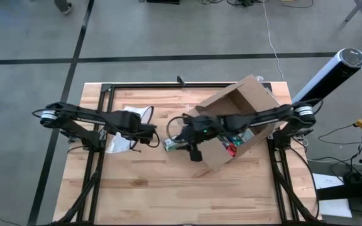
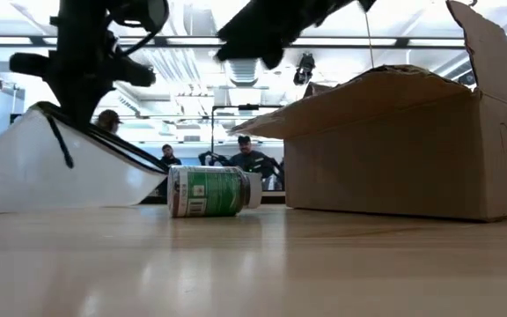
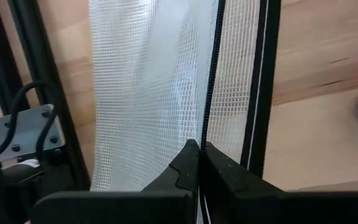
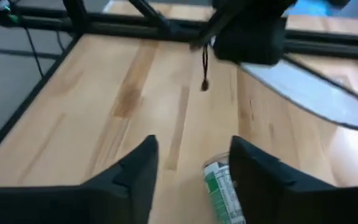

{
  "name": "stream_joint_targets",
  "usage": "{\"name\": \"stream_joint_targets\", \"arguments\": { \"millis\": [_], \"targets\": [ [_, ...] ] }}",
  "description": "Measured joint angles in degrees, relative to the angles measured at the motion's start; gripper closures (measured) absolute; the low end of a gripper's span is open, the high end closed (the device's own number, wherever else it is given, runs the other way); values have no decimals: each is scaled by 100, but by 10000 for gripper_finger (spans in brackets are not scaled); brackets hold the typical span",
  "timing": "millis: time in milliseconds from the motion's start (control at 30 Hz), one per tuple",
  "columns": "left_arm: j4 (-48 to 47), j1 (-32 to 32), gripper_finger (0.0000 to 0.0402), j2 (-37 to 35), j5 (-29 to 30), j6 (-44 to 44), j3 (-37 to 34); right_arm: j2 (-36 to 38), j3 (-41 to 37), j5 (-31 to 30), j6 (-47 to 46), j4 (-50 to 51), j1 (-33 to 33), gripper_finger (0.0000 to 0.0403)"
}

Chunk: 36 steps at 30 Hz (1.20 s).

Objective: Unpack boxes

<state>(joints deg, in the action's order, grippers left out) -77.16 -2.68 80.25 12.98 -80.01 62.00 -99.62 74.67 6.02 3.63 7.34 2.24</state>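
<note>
The brown cardboard box [image 1: 241, 113] stands open at the table's right [image 2: 403, 145], with red and green items [image 1: 232, 147] in its opening. A green-labelled bottle [image 2: 209, 191] lies on its side on the table left of the box. My right gripper [image 4: 194, 155] hovers open above it, reaching from the box side [image 1: 186, 145], and touches nothing. My left gripper [image 3: 201, 149], at the table's left [image 1: 148, 133], is shut on a white mesh zip pouch [image 2: 69, 172]. My left gripper pinches the pouch's black zipper edge [image 3: 207, 124] between its two fingers, coming from above and pointing down. The pouch hangs slanting below the fingers, one end raised and its lower edge [image 2: 25, 204] on the table. A zip pull cord [image 2: 60, 141] dangles free.
Black frame rails [image 1: 99, 107] run along the table's left and far edges. A silver cylinder [image 1: 332, 70] stands off the far right corner. People [image 2: 252, 157] are in the room behind. Bare wood [image 1: 168, 188] spreads across the near half of the table.
</note>
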Motion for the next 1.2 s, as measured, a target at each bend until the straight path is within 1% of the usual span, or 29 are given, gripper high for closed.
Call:
{"name": "stream_joint_targets", "arguments": {
  "millis": [100,233,400,500,633,900,1200],
  "targets": [
    [-150,0,401,-145,3,0,0,-445,197,-133,2,68,-118,180],
    [-333,0,401,-301,10,0,0,-919,273,-142,6,385,-337,165],
    [-400,-15,401,-524,12,0,-2,-1274,272,-108,372,724,-510,155],
    [-423,-17,401,-627,12,0,-9,-1397,272,-124,592,730,-532,151],
    [-394,-29,401,-656,0,13,-11,-1577,297,-105,636,653,-540,148],
    [-341,-105,401,-656,-138,63,-11,-1785,307,142,541,606,-547,144],
    [-346,-107,401,-658,-200,185,-13,-1524,278,233,864,1761,-540,135]
  ]
}}
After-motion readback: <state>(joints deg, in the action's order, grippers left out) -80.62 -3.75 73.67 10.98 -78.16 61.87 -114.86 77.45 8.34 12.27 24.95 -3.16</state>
